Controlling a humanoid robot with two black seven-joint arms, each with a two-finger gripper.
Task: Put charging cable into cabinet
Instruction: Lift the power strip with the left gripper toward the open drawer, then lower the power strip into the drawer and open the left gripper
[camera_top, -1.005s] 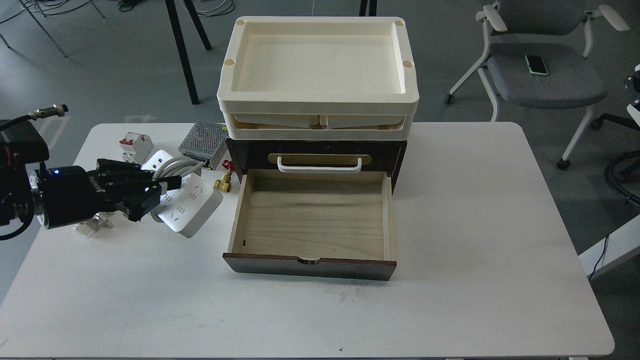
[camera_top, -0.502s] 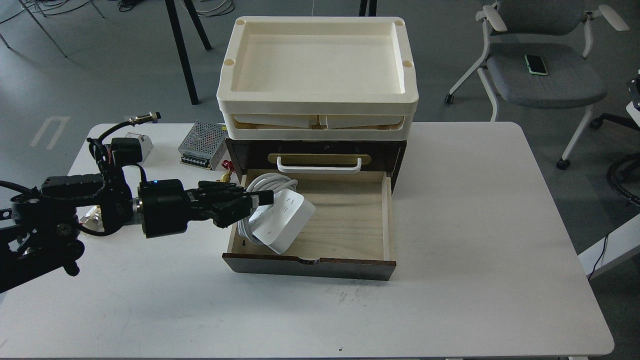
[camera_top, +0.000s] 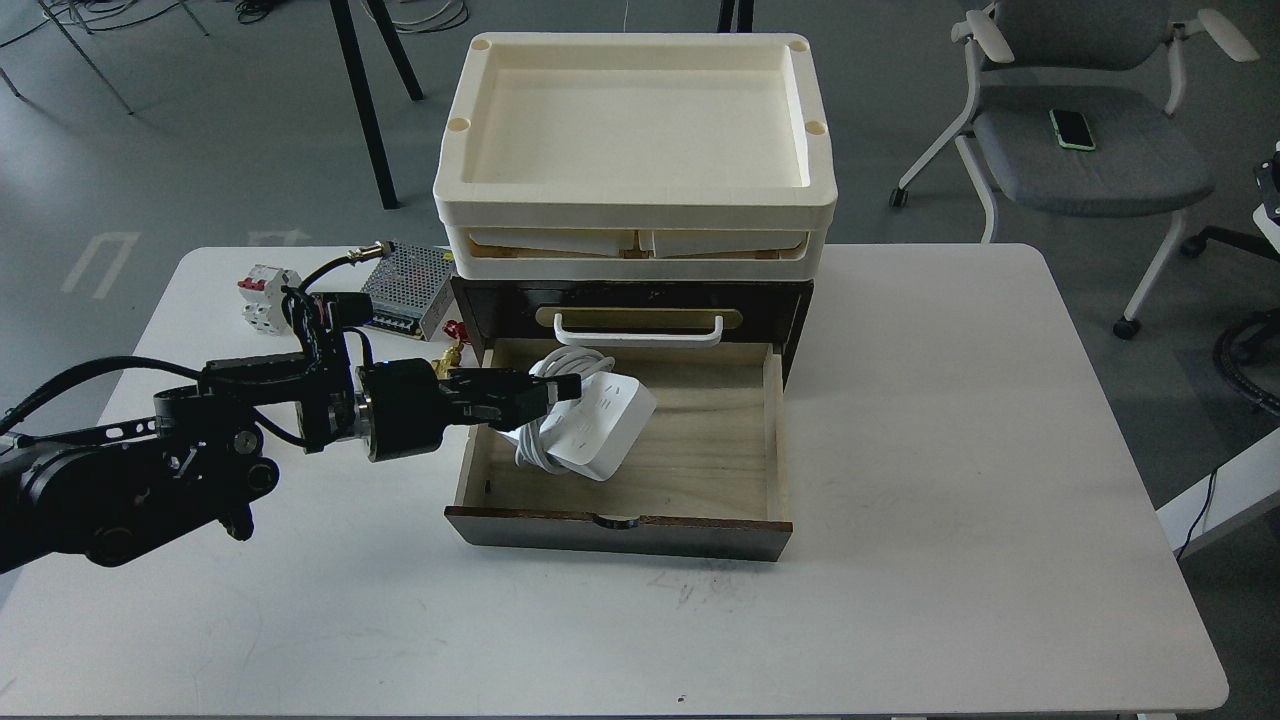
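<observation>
Here the left claw (camera_top: 560, 392) grips the charging cable (camera_top: 590, 428) above the cabinet (camera_top: 620, 530) on a white table (camera_top: 950, 560).

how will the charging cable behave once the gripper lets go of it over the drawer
The charging cable looks like a rigid flat block, so it will probably land flat rather than roll. Its thick cord loops out loosely at the back and may spring wider or catch the drawer wall. The left gripper holds it tilted, so it may slide a little on the smooth wood.
</observation>
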